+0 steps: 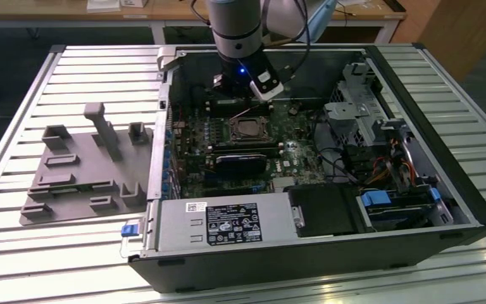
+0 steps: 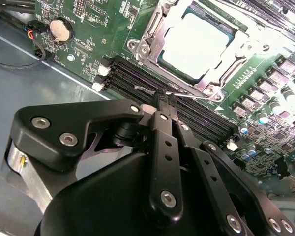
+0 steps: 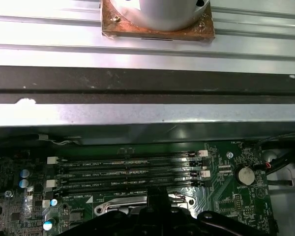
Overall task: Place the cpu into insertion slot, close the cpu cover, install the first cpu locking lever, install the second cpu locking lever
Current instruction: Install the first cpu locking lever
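Lab or workshop — open computer tower [image 1: 311, 269] on slatted metal bench [image 1: 57, 69], grey fixture [image 1: 66, 183] beside, wooden desk [image 1: 167, 12] behind.

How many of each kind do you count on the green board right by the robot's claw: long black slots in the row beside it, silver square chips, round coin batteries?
Long black slots: 4
Silver square chip: 1
Round coin battery: 1
Total: 6

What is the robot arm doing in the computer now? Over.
Gripper at the thin locking lever. Cpu seated, cpu cover looks down around it. Memory slots under the gripper, nothing blocking.
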`<state>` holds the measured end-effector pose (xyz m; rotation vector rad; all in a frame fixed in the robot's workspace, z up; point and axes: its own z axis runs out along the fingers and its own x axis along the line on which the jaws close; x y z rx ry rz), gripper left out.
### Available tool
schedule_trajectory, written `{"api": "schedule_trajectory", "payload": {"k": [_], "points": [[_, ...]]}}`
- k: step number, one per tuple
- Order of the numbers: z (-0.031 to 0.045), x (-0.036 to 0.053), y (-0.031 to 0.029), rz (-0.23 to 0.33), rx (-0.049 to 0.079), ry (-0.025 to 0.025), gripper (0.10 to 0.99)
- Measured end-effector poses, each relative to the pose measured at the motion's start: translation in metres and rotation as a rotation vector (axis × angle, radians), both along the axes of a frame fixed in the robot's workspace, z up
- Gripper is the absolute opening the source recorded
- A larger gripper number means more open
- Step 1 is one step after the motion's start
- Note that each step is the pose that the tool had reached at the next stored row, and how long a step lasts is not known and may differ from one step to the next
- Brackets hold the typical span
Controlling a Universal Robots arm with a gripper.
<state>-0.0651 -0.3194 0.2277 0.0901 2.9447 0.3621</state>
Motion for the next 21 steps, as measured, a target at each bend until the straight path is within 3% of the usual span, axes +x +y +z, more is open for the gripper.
{"api": "schedule_trajectory", "payload": {"k": [10,21], "points": [[-0.0083,0.0000,0.0000,-0.001,-0.004,-0.0196,0.102],[-0.0110,0.0005,0.0020,-0.070,-0.007,-0.0199,0.102]]}}
